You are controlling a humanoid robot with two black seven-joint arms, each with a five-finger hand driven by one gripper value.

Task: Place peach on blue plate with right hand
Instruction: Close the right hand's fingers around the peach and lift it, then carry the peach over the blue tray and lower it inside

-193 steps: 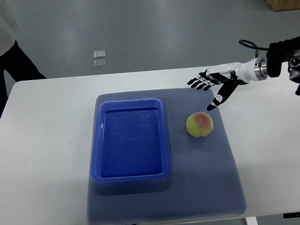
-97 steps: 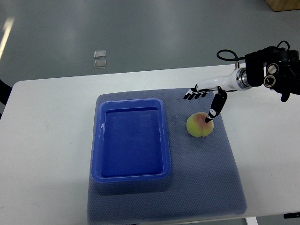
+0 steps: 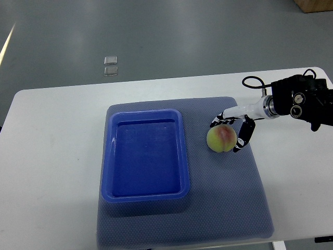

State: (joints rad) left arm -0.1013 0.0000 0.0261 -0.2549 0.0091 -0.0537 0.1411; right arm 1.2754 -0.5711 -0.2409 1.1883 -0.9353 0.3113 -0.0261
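A yellow-green peach (image 3: 221, 139) with a red blush rests on the grey-blue mat (image 3: 229, 198), right of the blue plate (image 3: 107, 156). The plate is a deep rectangular blue tray with nothing in it. My right hand (image 3: 227, 135) comes in from the right edge and straddles the peach. Its fingers (image 3: 215, 123) lie against the peach's far left side and the thumb (image 3: 240, 142) presses its right side. The peach still sits on the mat. No left arm shows.
The mat covers the middle of a white table (image 3: 52, 156). My right forearm's black wrist unit (image 3: 296, 101) and a looped cable hang over the table's right part. Two small clear squares (image 3: 110, 66) lie on the floor beyond the far edge.
My right hand has come down and toward the peach, going from spread fingers above the mat to fingers and thumb set around the fruit. The peach has not moved. The person at the left edge has left.
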